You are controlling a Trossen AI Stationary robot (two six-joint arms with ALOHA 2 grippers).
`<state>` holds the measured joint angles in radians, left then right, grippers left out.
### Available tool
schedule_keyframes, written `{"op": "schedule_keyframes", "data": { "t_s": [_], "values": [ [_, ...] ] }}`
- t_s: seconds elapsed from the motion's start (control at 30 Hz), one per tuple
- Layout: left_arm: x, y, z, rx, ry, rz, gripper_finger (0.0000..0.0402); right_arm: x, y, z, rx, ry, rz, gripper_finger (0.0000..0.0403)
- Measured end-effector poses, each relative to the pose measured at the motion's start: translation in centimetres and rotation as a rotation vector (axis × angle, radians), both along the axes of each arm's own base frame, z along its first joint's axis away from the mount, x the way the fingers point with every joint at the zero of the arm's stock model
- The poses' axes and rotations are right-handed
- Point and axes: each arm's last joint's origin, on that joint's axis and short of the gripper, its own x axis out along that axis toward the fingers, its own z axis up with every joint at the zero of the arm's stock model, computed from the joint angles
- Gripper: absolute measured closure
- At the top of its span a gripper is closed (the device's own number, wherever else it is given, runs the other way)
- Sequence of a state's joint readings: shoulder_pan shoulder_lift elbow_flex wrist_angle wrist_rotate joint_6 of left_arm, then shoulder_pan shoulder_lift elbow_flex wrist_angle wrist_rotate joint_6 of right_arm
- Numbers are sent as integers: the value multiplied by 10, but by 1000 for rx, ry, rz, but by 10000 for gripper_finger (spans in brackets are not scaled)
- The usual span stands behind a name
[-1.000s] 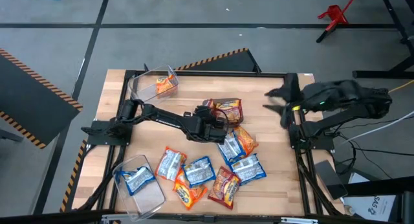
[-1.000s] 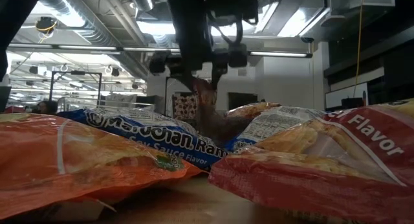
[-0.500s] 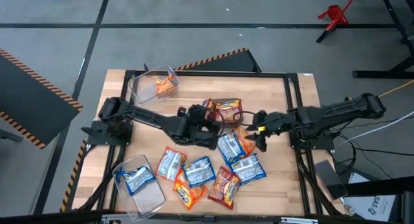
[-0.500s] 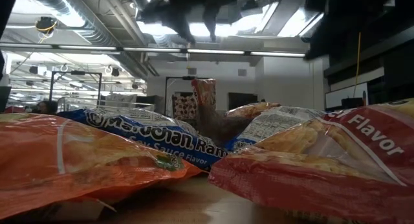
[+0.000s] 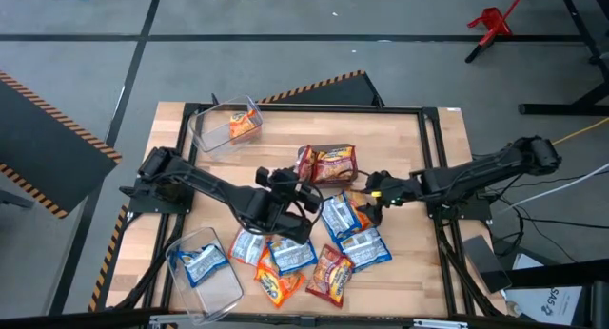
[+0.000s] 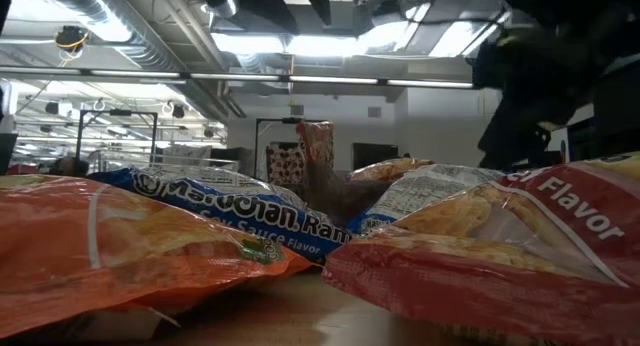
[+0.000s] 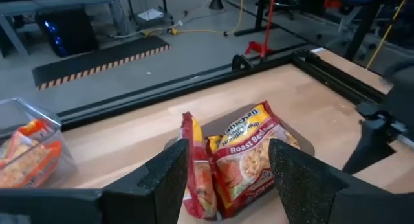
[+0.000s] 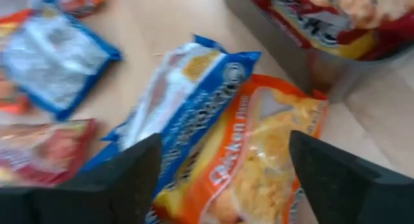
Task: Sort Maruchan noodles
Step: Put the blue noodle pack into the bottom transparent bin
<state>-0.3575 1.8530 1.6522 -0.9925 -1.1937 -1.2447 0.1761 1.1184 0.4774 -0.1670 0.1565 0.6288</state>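
Observation:
Maruchan packets in orange, blue-and-white and red lie in a pile on the table's near middle. Two red packets sit in a dark bin, and one of them stands on edge. My left gripper hangs open and empty on the near side of that bin, its fingers apart in the left wrist view. My right gripper is open, low over an orange chicken packet that lies beside a blue packet.
A clear bin holding an orange packet stands at the far left. Another holding a blue packet is at the near left. A black frame rail borders the table. Bare wood shows at the far right.
My left gripper has let go of a red packet, which now stands on edge in the bin, and has risen and drawn back toward the near edge. My right arm has swung in from the table's right edge toward the middle and dropped low over the orange and blue packets.

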Motion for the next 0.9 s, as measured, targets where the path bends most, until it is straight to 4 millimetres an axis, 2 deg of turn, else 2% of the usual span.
{"op": "schedule_keyframes", "data": {
  "t_s": [0.2,0.5,0.7,0.9],
  "values": [
    [-7,-3,8,-2,-3,-15,195,19,4,-18,43,-6,-6,48],
    [-9,-5,9,6,5,-20,195,34,7,-37,53,-11,-16,49],
    [-9,-5,9,13,24,-29,195,45,8,-37,63,-107,-18,50],
    [-9,-5,9,12,23,-29,195,56,10,-51,43,-72,-31,50]
  ]
}}
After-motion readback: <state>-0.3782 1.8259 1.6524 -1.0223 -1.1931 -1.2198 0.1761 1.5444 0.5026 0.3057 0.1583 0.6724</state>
